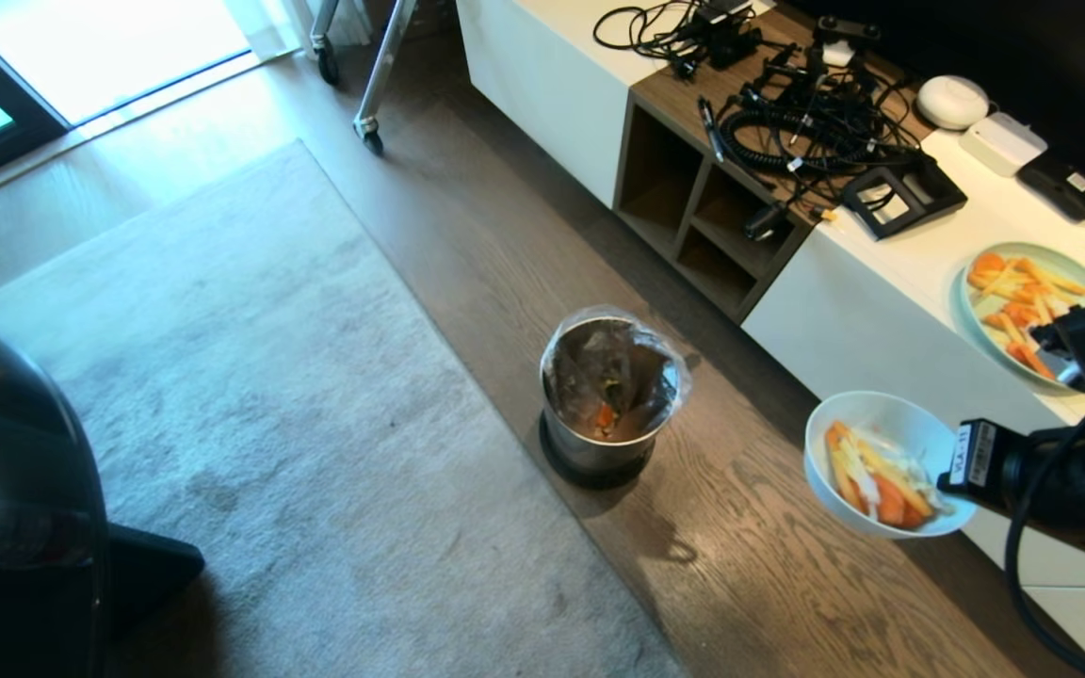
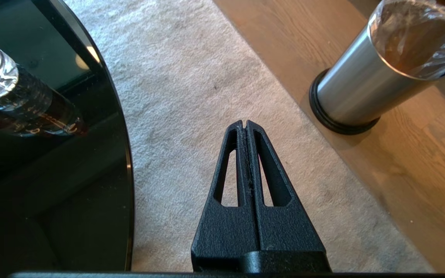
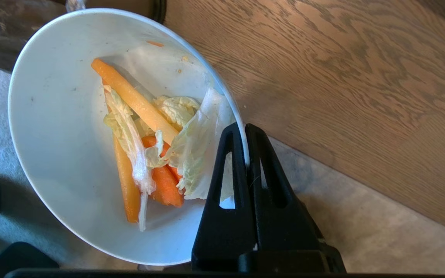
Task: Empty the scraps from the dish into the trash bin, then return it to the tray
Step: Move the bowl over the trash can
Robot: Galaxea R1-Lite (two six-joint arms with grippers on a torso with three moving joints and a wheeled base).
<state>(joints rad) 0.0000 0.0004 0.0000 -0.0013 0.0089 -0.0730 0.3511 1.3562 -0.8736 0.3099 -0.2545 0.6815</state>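
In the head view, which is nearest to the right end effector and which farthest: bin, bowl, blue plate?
1. Bowl: held at its rim by the right end effector.
2. Blue plate: on the white cabinet, behind.
3. Bin: on the floor, to the left.

Living room: rug, wood floor, media cabinet.

One white dish of scraps and one pale blue plate of cut vegetables. One lined trash bin and one rug. Two pincers: left, right.
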